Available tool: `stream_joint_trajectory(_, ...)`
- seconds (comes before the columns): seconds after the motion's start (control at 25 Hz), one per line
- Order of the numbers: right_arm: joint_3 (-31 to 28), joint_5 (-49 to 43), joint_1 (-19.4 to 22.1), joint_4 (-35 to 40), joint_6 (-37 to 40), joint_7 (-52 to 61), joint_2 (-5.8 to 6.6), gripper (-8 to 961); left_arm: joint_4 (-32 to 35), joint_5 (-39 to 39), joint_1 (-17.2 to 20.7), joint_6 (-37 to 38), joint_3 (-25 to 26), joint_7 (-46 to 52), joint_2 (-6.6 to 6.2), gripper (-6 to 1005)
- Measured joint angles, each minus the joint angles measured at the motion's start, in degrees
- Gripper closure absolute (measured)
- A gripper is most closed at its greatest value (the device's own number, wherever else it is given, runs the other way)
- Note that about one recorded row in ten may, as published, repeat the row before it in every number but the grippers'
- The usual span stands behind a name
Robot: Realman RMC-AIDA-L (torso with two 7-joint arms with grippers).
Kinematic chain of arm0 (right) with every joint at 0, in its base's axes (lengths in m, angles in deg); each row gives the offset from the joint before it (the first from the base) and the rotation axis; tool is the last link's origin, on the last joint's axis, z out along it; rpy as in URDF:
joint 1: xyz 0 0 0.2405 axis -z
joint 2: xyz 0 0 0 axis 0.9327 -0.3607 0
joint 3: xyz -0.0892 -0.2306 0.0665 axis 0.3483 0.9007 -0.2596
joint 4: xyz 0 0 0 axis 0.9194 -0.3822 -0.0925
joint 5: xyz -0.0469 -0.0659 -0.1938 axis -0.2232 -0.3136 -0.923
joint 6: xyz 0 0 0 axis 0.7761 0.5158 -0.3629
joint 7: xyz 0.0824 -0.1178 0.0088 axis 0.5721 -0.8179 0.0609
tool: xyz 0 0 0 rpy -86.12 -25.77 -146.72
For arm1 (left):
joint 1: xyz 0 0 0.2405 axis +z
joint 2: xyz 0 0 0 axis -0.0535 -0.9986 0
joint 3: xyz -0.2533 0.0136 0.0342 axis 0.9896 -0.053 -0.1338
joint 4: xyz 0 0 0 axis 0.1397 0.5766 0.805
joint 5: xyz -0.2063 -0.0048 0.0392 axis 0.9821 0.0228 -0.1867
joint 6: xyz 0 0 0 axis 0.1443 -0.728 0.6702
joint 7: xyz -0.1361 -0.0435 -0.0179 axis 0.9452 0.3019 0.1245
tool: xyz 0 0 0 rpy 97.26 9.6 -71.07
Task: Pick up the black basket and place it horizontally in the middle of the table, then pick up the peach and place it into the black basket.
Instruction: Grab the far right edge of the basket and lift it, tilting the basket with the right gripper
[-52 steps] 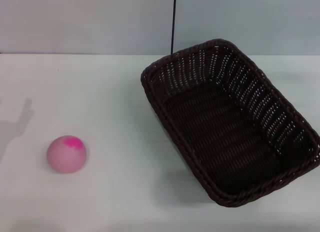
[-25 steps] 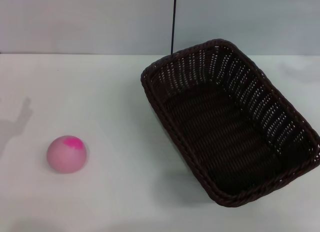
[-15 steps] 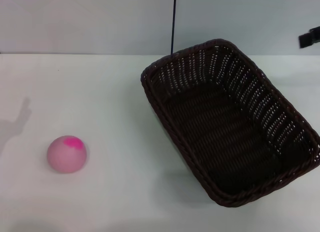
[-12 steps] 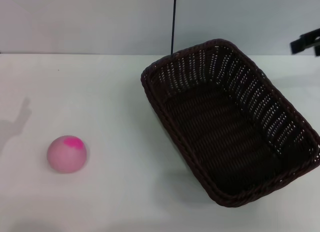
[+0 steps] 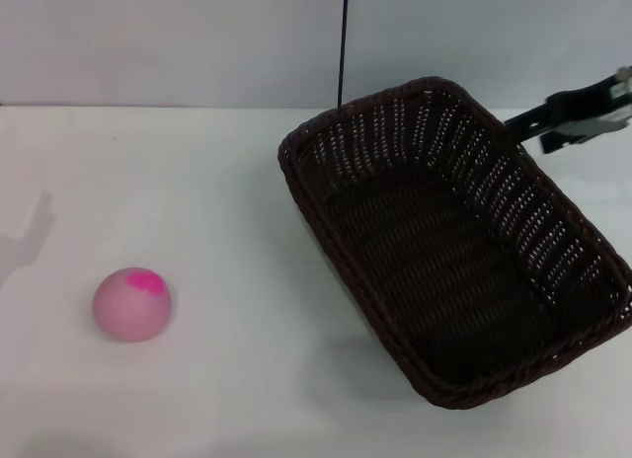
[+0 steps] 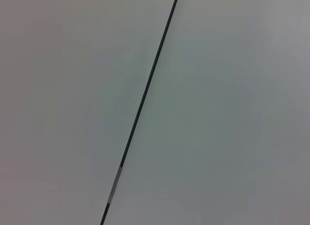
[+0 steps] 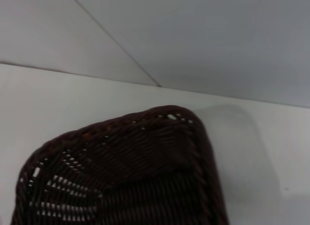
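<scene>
Dark brown-black woven wicker, the big rectangular black basket (image 5: 459, 243) lies on the right half of the white counter (image 5: 227, 182), turned at a slant with one short end toward the far wall and the other toward the near right corner. It is not yet lifted, not yet squared up, and not yet in the middle, so I judge the first step of the job hardly begun.

My right gripper (image 5: 568, 117) reaches in from the right edge, above the counter and just beside the basket's far right rim; I cannot tell whether a fingertip is over the wicker or clear of it. Its fingers are apart. My right wrist camera looks down on the basket's far rounded corner (image 7: 160, 137) and the braided rim there.

My left gripper is not in view; its wrist camera shows only a plain grey wall with a thin dark line (image 6: 140, 108).

The small pale pink peach with the magenta patch (image 5: 132, 303) sits alone on the left near part of the counter, well apart from the basket, untouched. Both moves are left: basket first, then peach.
</scene>
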Motion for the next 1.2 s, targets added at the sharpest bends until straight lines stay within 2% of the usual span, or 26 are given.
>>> stream_joint_trajectory(0.12,0.07,1.4,-0.31,-2.62,-1.9,-0.7,-0.28,199,-0.06,-0.02,-0.43,-0.52,-0.01,0.0,0.01,171)
stream_joint_trajectory(0.16,0.18,1.69,-0.41,-3.56,-2.8,-1.12,-0.73,201,-0.07,-0.02,-0.69,-0.62,-0.01,0.0,0.0,171)
stream_joint_trajectory(0.36,0.81,1.72,-0.21,-4.23,-4.18,-1.37,-1.48,208,-0.11,-0.02,-1.29,-0.92,-0.03,0.0,-0.01,171)
stream_joint_trajectory(1.0,0.94,1.3,0.29,-6.57,-5.26,-1.74,-1.53,230,-0.22,0.03,-1.51,-1.17,-0.04,0.0,0.06,171)
stream_joint_trajectory(1.2,0.94,1.14,0.28,-6.58,-5.45,-2.23,-1.13,414,-0.42,0.01,-1.51,-1.2,-0.03,0.0,0.08,171)
